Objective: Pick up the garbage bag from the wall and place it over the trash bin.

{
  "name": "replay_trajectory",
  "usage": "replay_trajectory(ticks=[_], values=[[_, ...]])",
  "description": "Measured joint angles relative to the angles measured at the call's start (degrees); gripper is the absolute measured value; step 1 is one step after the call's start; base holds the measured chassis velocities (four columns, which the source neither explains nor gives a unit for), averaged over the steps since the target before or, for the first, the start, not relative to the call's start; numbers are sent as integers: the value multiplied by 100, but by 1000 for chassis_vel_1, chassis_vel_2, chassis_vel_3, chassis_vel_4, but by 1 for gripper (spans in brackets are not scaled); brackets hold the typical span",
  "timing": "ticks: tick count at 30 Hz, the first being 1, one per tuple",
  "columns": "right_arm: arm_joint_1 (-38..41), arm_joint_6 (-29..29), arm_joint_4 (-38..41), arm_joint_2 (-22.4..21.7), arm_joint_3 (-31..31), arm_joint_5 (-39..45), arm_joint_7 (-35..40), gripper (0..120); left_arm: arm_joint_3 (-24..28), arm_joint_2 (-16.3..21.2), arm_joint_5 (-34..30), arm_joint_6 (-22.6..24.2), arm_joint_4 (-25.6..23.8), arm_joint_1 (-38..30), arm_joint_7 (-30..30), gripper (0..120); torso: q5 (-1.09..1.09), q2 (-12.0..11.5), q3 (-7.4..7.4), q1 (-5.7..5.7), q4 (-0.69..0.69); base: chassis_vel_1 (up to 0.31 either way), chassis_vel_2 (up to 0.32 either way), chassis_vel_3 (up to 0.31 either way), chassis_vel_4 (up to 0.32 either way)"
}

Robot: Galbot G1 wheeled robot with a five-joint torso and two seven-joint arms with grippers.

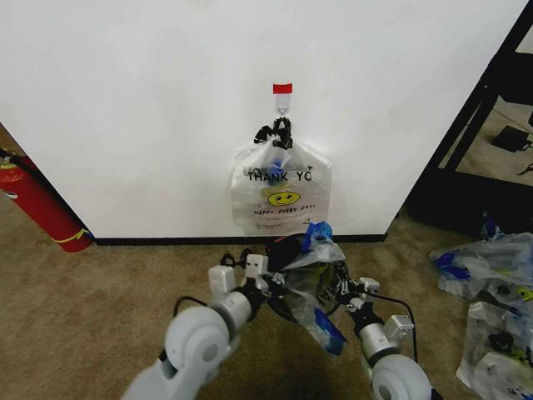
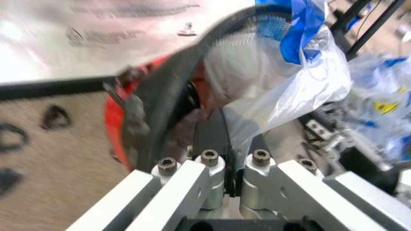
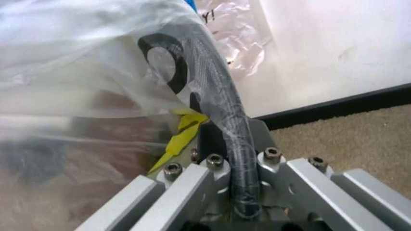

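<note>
right gripper (image 3: 241, 192) jaws clamp trash bin (image 3: 212, 101) rim | garbage bag (image 3: 70, 72) draped inside | left gripper (image 2: 232, 178) nearly closed

1. The trash bin (image 1: 291, 271) is mostly hidden under the draped garbage bag (image 1: 321, 267).
2. The fire extinguisher (image 1: 37, 204) is cut by the head view's left edge.
3. The loose bags (image 1: 495, 317) on the carpet run off the right edge.

- A bag hanging on the wall (image 1: 150, 108) blocks me just ahead of the bin (image 1: 293, 275).
- Open carpet (image 1: 100, 292) to my left; bag pile (image 1: 491, 308) crowds my right.
</note>
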Motion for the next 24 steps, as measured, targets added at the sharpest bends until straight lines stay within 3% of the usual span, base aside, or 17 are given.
replay_trajectory(ticks=[1,7,12,17,24], values=[[0,0,0,0,0,0,0,0,0,0,0,0,0,0,0,0,0,0,0,0,0,0,0,0,0],[-52,-282,161,-150,33,327,-281,0,2,980,345,-37,-121,-370,650,0,-1,0,0,0,0,0,0,0,0],[-29,-468,185,-196,109,536,-328,0,-18,1451,395,-27,-337,-537,926,0,0,0,0,0,0,0,0,0,0],[29,-492,83,-169,180,646,-329,0,-36,1605,386,-13,-458,-564,1032,0,1,0,0,0,0,0,0,0,0],[35,-570,7,-241,286,821,-405,0,1,1649,488,-53,-93,-728,1096,0,1,0,0,0,-1,0,0,0,0]])
